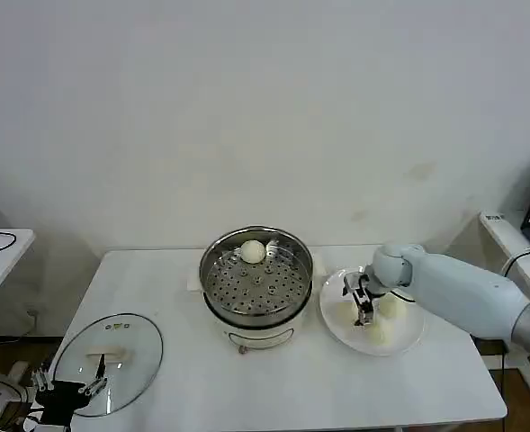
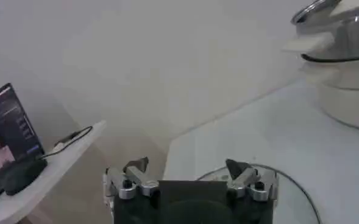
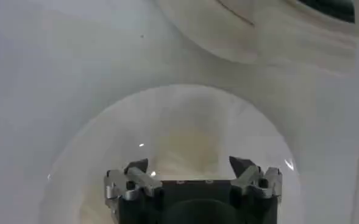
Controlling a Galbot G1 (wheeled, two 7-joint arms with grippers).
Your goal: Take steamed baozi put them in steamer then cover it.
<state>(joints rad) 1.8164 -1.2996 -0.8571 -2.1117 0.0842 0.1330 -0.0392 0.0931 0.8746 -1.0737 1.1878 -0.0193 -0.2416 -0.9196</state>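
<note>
My right hand [image 1: 363, 304] is down over the white plate [image 1: 407, 340], near the right edge of the table [image 1: 184, 297]; its fingers [image 3: 136, 167] are spread apart and hold nothing, with the plate's pale floor under the gap between them; three buns lie on the plate [image 1: 390, 306], and my right hand is right among them, but I cannot tell if it touches one.

The steamer [image 1: 256, 270] stands in the middle of the table, just beside the plate, on its white pot [image 1: 260, 335]; it has no lid on; one bun [image 1: 253, 252] sits inside it on the holey floor, close to the back wall.

The lid [image 1: 112, 358] lies flat near the front left corner of the table, well apart from the steamer; its small white handle [image 1: 110, 354] points up.

My left hand [image 1: 67, 391] waits at the front left corner, at the near rim of the lid; its fingers [image 2: 136, 165] are spread apart too, and it has hold of nothing; from its wrist I see the pot [image 2: 350, 91] far off across the table.
</note>
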